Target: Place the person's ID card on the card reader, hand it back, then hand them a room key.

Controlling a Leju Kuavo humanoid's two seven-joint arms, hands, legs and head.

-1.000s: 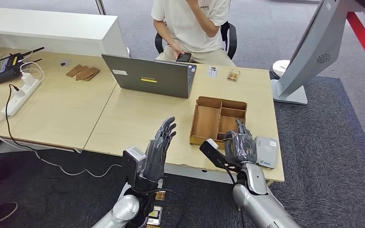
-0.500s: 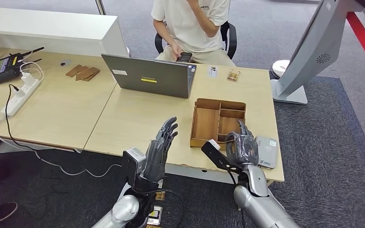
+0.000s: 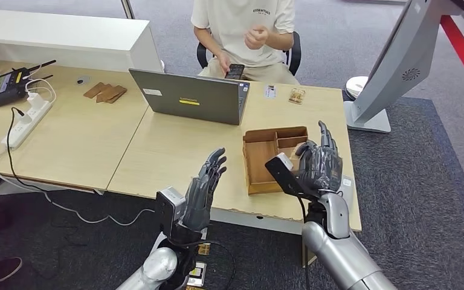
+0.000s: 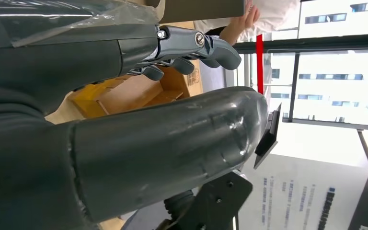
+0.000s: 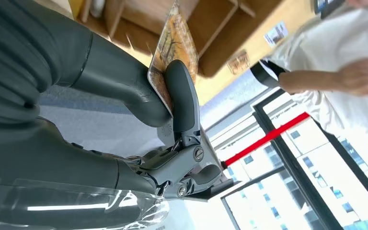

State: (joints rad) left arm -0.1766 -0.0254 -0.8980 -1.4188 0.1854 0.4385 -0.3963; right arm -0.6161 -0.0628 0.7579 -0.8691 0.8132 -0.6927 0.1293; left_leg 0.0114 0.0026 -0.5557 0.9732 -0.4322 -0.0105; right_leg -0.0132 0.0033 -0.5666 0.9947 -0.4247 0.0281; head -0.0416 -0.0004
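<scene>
Right hand (image 3: pixel 320 164) pinches card (image 5: pixel 171 52) above tray (image 3: pixel 260 158) (near table edge).

A room key (image 5: pixel 172 52), a thin card printed in orange and yellow, is being pinched edge-up between the thumb and a finger of the right hand (image 3: pixel 320 164), above the right side of the wooden tray.

We see open tabletop (image 3: pixel 175 151) btwn laptop (image 3: pixel 190 96) and near edge, free for left hand (image 3: pixel 204 184). Wooden tray (image 3: pixel 266 158) sits just left of right hand (image 3: pixel 319 164), leaving low path fwd clear. Laptop lid walls off the person (image 3: pixel 244 27) on left; gap right of laptop is passable above tray.
</scene>
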